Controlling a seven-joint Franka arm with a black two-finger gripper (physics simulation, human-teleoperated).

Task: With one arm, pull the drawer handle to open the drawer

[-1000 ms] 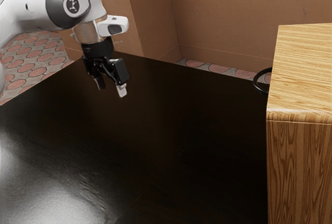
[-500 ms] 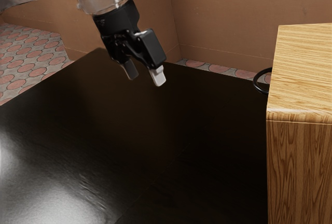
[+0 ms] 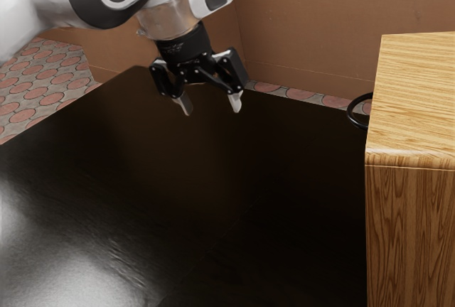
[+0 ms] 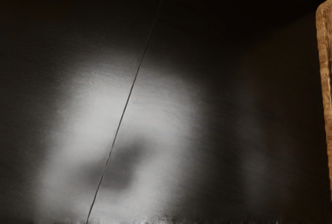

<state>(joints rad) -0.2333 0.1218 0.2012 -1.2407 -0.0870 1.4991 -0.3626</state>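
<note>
Your gripper (image 3: 210, 106) hangs near the far edge of the table (image 3: 142, 200), jaws apart, well short of the drawer handle (image 3: 359, 110). Straddle that ring squarely before closing, then pull straight.

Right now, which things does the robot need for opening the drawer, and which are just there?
Needed: gripper, open; black ring handle; wooden cabinet.
Just there: dark table; patterned floor; brown wall.
</note>
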